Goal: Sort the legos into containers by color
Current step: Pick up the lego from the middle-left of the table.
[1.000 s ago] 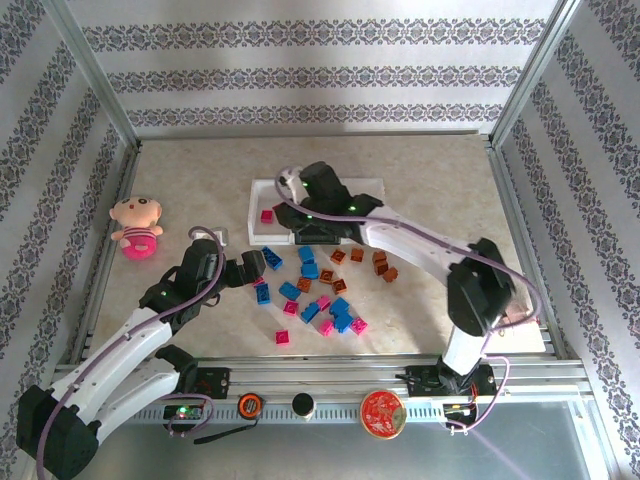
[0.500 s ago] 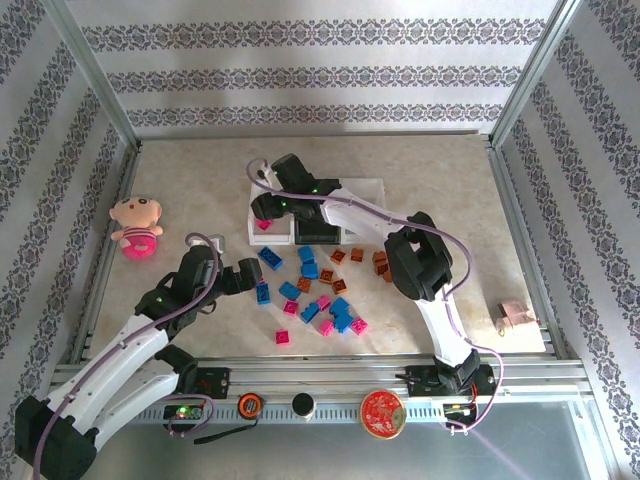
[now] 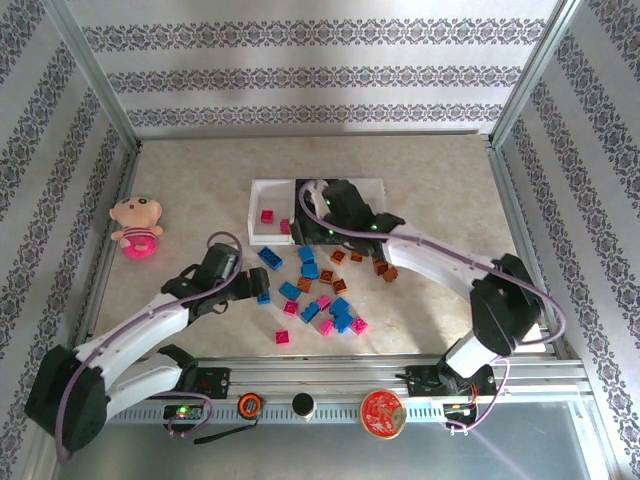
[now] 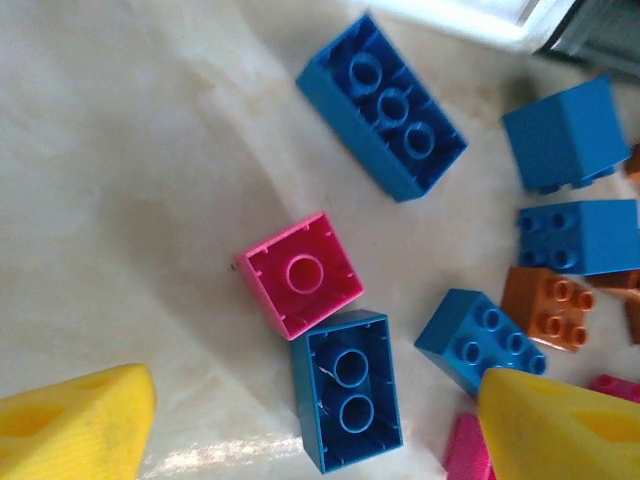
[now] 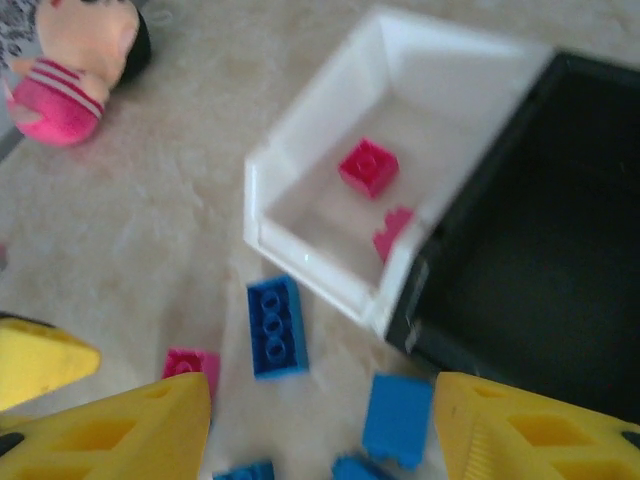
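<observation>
Loose legos lie mid-table: blue ones [image 3: 309, 270], orange ones [image 3: 381, 265] and pink ones [image 3: 284, 336]. The containers stand behind them: a left white tray [image 3: 270, 185] holding two pink legos [image 3: 267, 215], a black tray [image 5: 530, 230] and a right white tray [image 3: 368, 190]. My left gripper [image 3: 262, 287] is open low over an upturned pink lego [image 4: 302, 275] and an upturned blue lego [image 4: 347, 388], its yellow fingers [image 4: 75, 420] wide apart. My right gripper [image 3: 310, 233] hovers open and empty at the trays' front edge, above a long blue lego [image 5: 275, 326].
A pink plush doll [image 3: 137, 228] lies at the far left. The right arm [image 3: 430, 255] stretches across the table over the black tray. Patterned walls and metal posts close in the table. A red disc [image 3: 382, 412] sits on the front rail.
My right gripper went to the left white tray, left a second pink lego there, and has pulled back to the trays' front edge. My left gripper moved down at the pile.
</observation>
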Controlling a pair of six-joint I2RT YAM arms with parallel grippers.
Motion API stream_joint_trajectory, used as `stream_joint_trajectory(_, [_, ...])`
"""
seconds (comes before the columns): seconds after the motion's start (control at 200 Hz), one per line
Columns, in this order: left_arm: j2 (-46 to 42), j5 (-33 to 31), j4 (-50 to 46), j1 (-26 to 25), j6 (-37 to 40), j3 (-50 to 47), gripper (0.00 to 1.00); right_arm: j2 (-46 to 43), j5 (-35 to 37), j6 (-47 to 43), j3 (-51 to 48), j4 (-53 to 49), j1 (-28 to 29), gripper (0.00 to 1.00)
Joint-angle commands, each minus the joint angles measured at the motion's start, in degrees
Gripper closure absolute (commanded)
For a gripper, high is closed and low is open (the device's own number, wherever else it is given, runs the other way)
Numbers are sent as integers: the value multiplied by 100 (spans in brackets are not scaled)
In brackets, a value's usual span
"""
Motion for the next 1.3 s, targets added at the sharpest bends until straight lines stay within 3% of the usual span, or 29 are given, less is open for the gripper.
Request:
stream_joint_trajectory(0.0, [485,-234,324,-392,66,196,22,-438,224,239,-744,236,-25,38])
stream_joint_trajectory(0.135, [893,-599,269,-643,75,326,32,-1003,348,347,-1387,329,-46,38])
stream_joint_trajectory(0.4, [1733,-607,864,-910,80,298,32,-1542,389,381,-1863,404,-92,38])
stream_joint_trajectory(0.535, [1922,-554,1025,-954,40,306,43,-1656,402,402,-1987,441,-91,38])
stream_joint_trajectory(0.819, [1368,-445,607,-1280,-139,309,69,-1763,266,567,-2247,675,-242,38])
stream_joint_trajectory(0.964, [729,-397,302,-1429,-275,408,74,-1980,300,638,-2426,742,-351,37])
stream_joint_trajectory(1.104, [621,-455,305,-1341,49,1054,74,-2353,362,712,-2657,694,-457,38])
stream_joint_trajectory(1.294, [2146,-144,718,-1029,593,2710,74,-2855,585,824,-3042,521,-489,37])
